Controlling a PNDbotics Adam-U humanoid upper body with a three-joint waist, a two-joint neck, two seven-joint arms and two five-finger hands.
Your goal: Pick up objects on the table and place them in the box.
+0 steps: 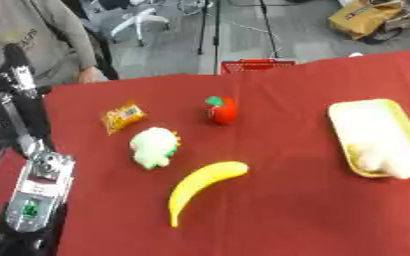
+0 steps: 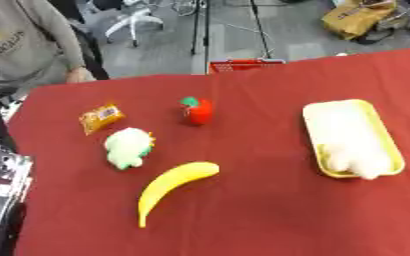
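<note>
On the red-clothed counter (image 1: 287,200) lie a yellow plastic banana (image 1: 201,184), a white-and-green soft toy (image 1: 154,146), a red toy apple (image 1: 222,110) and an orange snack packet (image 1: 123,117), well left of the shallow yellow box (image 1: 401,127) holding a white fluffy thing (image 1: 388,160); only the left arm (image 1: 33,195) shows, its fingers' state untellable.

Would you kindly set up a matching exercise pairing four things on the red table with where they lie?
Things:
1. banana
2. orange packet
3. apple
4. white plush

Places:
A. in the yellow tray
B. farthest left of the four
C. nearest the camera
D. mid-table, right of the packet

Pairs: 1-C, 2-B, 3-D, 4-A
</note>
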